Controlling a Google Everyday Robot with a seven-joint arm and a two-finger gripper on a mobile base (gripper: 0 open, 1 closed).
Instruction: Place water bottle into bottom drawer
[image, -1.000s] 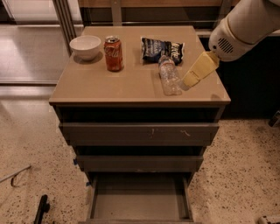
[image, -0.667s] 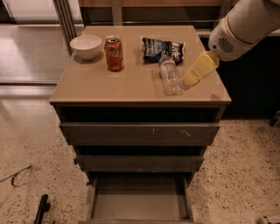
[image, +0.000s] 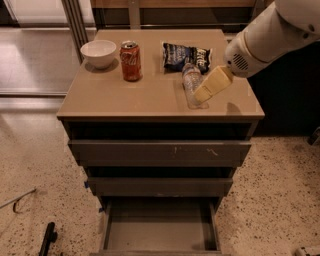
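Grasping step: the gripper (image: 201, 95) is at the water bottle (image: 189, 81), upper right, its grip impossible to tell; next comes lifting to the bottom drawer (image: 160, 232).

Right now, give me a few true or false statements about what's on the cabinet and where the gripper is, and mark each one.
1. The small clear crinkled plastic water bottle lies on its side on the tan cabinet top. True.
2. The lowest, narrowest grey-brown bottom drawer is pushed shut. False: it is pulled open, with its flat grey floor showing.
3. The gripper is at the water bottle, over the cabinet top's right half in the camera view. True.
4. The orange-red soda can stands to the right of the dark crinkled snack bag. False: it stands upright to the bag's left, next to the white round bowl.
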